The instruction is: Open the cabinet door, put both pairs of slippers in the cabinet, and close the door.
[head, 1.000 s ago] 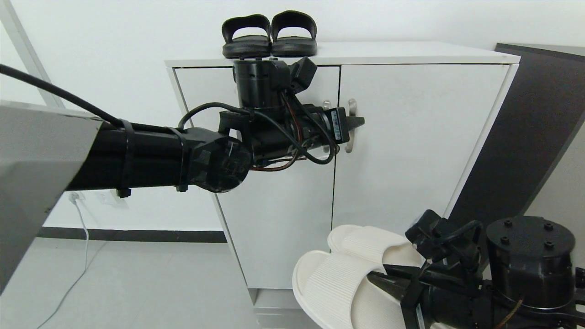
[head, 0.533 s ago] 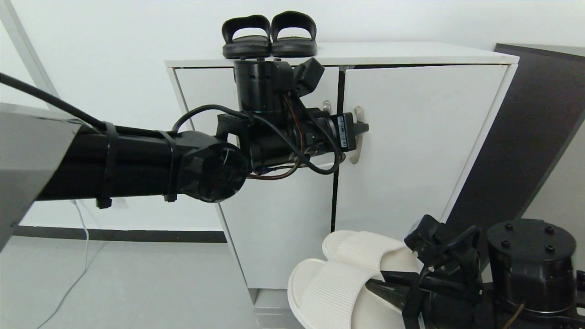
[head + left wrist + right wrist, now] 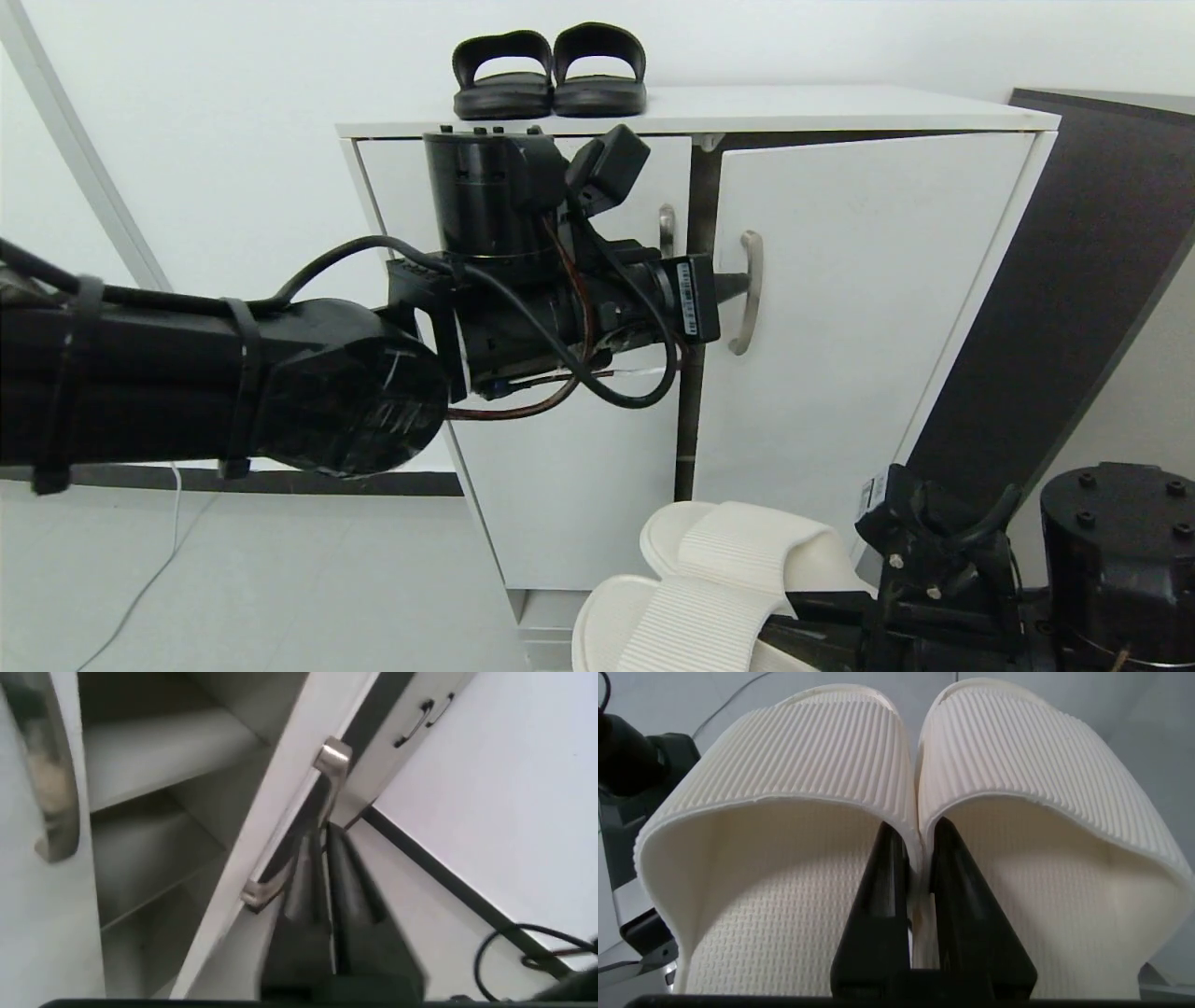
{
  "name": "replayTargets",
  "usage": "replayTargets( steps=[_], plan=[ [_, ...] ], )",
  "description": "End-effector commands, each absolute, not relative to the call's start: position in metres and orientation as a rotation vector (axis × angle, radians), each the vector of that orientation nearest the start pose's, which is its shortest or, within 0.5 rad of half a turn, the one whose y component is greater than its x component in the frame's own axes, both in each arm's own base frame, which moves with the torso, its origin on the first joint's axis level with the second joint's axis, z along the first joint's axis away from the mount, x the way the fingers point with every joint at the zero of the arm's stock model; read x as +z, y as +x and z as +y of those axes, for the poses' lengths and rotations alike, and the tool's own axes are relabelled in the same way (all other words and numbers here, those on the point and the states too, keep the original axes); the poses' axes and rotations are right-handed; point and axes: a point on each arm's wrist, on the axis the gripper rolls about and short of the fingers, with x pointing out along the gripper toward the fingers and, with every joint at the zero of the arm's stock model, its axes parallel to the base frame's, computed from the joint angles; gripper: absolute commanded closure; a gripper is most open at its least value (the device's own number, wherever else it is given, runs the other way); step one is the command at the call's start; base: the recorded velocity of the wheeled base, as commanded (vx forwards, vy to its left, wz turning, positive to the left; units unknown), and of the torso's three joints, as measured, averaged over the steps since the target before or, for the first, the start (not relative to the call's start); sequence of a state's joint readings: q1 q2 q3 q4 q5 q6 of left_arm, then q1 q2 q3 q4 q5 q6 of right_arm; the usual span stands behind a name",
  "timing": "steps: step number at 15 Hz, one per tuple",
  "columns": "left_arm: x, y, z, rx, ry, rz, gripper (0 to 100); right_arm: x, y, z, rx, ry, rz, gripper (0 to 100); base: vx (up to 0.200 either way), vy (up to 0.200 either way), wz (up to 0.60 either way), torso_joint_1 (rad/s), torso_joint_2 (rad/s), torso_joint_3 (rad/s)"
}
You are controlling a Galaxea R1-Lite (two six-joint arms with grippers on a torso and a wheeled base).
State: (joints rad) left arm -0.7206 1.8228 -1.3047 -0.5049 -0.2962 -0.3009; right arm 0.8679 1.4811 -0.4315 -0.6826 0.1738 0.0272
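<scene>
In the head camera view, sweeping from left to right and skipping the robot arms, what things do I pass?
black slippers → left door handle → right door handle → dark panel. The white slippers are left out, as they span both handles.

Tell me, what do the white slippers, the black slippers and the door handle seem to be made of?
The white slippers: probably soft foam or rubber, matte, with fine moulded ribs. The black slippers: likely rubber or plastic, dull smooth surface. The door handle: seemingly brushed metal, by its grey satin sheen.
</scene>
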Motion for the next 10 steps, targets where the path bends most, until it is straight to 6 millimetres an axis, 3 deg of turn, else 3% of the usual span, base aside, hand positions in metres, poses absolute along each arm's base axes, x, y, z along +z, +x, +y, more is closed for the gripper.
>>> replayTargets(
  steps=[1, 3, 7, 10],
  plan=[
    [0.284, 0.241, -0.231, -1.036, -0.280, 0.127, 100, 0.149, 0.139, 0.170, 1.026, -0.104, 0.372, 100, 0.000, 0.000, 0.00, 0.000, 0.00, 0.000],
    [0.291, 0.233, -0.222, -1.036, -0.288, 0.112, 100, 0.149, 0.139, 0.171, 1.027, -0.104, 0.370, 100, 0.000, 0.000, 0.00, 0.000, 0.00, 0.000],
    [0.286, 0.256, -0.208, -0.962, -0.296, 0.116, 100, 0.147, 0.133, 0.174, 1.053, -0.116, 0.381, 100, 0.000, 0.000, 0.00, 0.000, 0.00, 0.000],
    [0.280, 0.281, -0.220, -0.948, -0.301, 0.100, 100, 0.145, 0.133, 0.173, 1.058, -0.140, 0.378, 100, 0.000, 0.000, 0.00, 0.000, 0.00, 0.000]
  ],
)
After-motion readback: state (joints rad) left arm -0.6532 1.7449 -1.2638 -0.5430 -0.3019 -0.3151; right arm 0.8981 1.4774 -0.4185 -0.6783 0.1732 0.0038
